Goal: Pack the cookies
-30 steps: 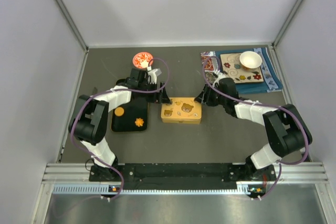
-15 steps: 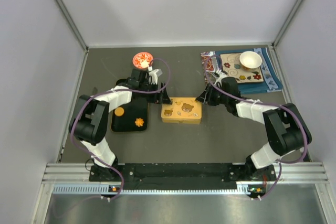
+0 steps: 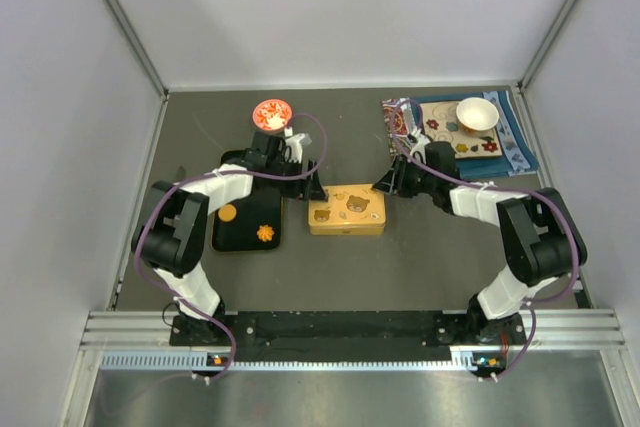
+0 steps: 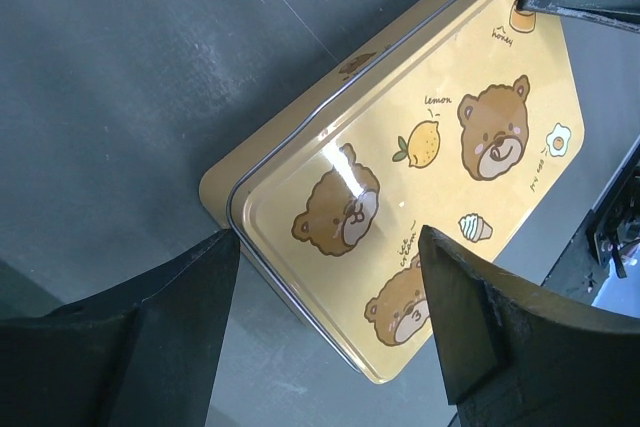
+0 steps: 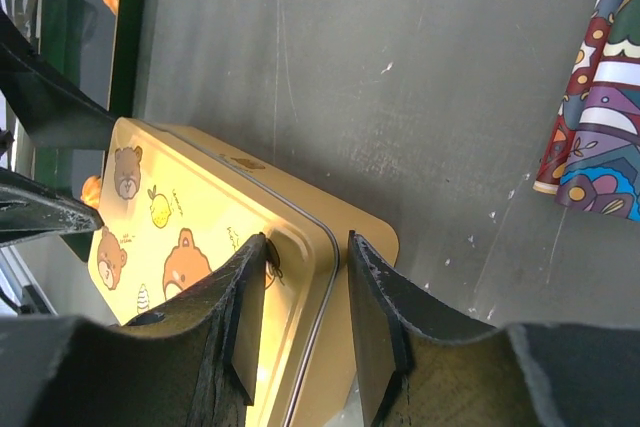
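Fingers of my right gripper (image 5: pixel 305 247) are narrow. They straddle the rim of the yellow bear tin (image 5: pixel 190 237) at its right-hand corner, one over the lid and one outside the wall; can't tell if they actually clamp it. Fingers of my left gripper (image 4: pixel 328 247) are spread wide, one on each side of the tin's opposite end, gripping nothing. Lid is on, and the tin sits on the grey table (image 3: pixel 400 267) between my arms. The cookies (image 3: pixel 265 233) — one round, one flower-shaped — lie on the black tray (image 3: pixel 245 242) just left of the tin. The red bowl (image 3: pixel 271 113) is behind the tray.
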Motion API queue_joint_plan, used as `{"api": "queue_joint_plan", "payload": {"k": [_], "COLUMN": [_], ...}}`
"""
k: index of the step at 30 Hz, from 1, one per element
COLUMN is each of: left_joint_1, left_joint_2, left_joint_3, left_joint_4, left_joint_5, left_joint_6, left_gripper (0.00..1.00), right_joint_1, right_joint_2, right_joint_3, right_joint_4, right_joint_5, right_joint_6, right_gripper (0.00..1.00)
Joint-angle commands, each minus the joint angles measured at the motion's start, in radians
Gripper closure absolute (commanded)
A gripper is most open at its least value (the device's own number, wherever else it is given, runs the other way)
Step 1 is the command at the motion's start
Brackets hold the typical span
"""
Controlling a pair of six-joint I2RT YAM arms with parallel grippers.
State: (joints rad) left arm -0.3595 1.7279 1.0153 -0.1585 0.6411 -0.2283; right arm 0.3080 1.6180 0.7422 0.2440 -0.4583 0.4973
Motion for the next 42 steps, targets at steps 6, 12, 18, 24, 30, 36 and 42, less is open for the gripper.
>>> {"api": "queue_joint_plan", "payload": {"k": [6, 12, 18, 24, 30, 36, 42], "left_joint_1": [-0.027, -0.033, -0.048, -0.052, -0.052, -0.053, -0.093], "left_joint_2": [-0.045, -0.064, -0.054, -0.07, -0.108, -0.151, -0.151], "left_joint_3": [-0.027, -0.038, -0.023, -0.032, -0.05, -0.075, -0.086], "left_joint_4": [0.025, 0.025, 0.025, 0.019, 0.017, 0.016, 0.019], "left_joint_5": [0.008, -0.008, -0.004, -0.02, -0.037, -0.07, -0.113], "left_joint_6": [0.047, 0.053, 0.053, 0.061, 0.061, 0.05, 0.055], "left_gripper": [0.22, 0.22, 0.22, 0.22, 0.21, 0.19, 0.19], "right_joint_1": [-0.03, -0.029, -0.033, -0.037, -0.038, -0.043, -0.046], "right_joint_2": [0.056, 0.0, -0.003, 0.032, 0.045, 0.049, 0.046], "right_joint_3": [-0.046, -0.056, -0.044, -0.021, -0.006, -0.01, -0.006], "right_joint_4": [-0.17, -0.21, -0.226, -0.229, -0.229, -0.226, -0.227], "right_joint_5": [0.017, 0.024, 0.033, 0.037, 0.041, 0.047, 0.05], "right_joint_6": [-0.115, -0.144, -0.155, -0.157, -0.155, -0.161, -0.17], "right_gripper": [0.64, 0.61, 0.62, 0.65, 0.67, 0.7, 0.7]}}
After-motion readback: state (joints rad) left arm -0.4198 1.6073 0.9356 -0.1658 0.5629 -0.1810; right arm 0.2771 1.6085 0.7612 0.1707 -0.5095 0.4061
